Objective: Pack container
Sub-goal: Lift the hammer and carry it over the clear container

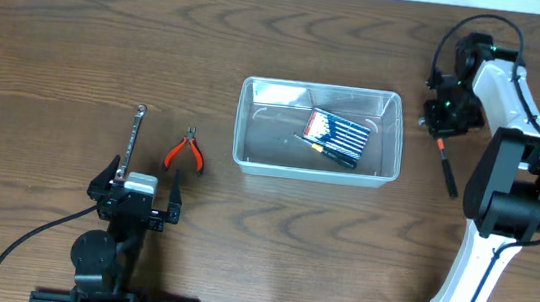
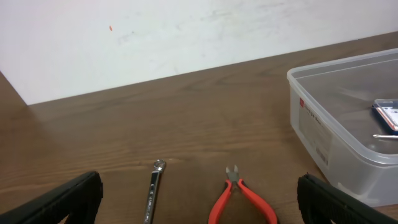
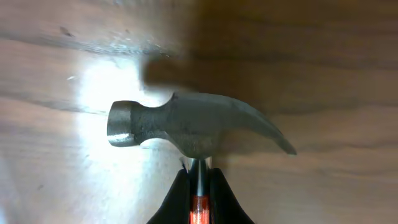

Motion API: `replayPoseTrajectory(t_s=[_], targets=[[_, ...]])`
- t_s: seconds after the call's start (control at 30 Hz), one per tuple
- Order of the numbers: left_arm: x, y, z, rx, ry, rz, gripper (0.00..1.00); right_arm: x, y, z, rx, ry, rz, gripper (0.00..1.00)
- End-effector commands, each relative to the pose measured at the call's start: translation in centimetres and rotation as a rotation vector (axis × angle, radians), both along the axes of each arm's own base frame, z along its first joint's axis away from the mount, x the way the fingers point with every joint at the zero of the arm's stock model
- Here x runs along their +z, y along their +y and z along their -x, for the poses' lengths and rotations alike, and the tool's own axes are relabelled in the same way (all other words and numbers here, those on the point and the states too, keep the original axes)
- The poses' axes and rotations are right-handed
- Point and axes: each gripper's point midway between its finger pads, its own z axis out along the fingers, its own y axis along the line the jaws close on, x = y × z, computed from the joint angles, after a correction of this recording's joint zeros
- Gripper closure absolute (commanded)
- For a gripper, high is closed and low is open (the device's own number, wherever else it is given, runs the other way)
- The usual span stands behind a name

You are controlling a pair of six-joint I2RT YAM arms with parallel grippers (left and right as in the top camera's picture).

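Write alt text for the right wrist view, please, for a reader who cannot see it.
A steel claw hammer fills the middle of the frame, head sideways, with the right gripper closed on its neck just below the head. The brown wooden table lies behind, with bright glare at left.

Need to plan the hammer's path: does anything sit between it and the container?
Nothing visible does. Only bare table lies between the hammer, gripped by the right end effector, and the container, whose top is open.
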Motion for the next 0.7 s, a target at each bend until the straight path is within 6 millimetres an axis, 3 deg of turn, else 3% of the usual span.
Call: replayPoseTrajectory(t_s=[0.0, 0.4, 0.47, 0.67], targets=[[-1.5, 0.2, 0.0, 0.008, 0.03, -0.008, 0.02, 3.1, -0.6, -2.5, -0.006, -0.084, 0.018, 0.99], [-1.5, 0.2, 0.0, 0.008, 0.03, -0.008, 0.02, 14.9, -0.6, -6.1, 0.005, -0.298, 0.024, 0.99], [-1.5, 0.2, 0.0, 0.008, 0.03, -0.008, 0.02, 17.0, 0.2, -6.4, 0.017, -0.343, -0.005, 0.99], [-1.5, 0.2, 0.0, 0.008, 0.03, -0.008, 0.02, 22.3, 5.3, -6.1, 0.196, -0.448, -0.113, 0.99]])
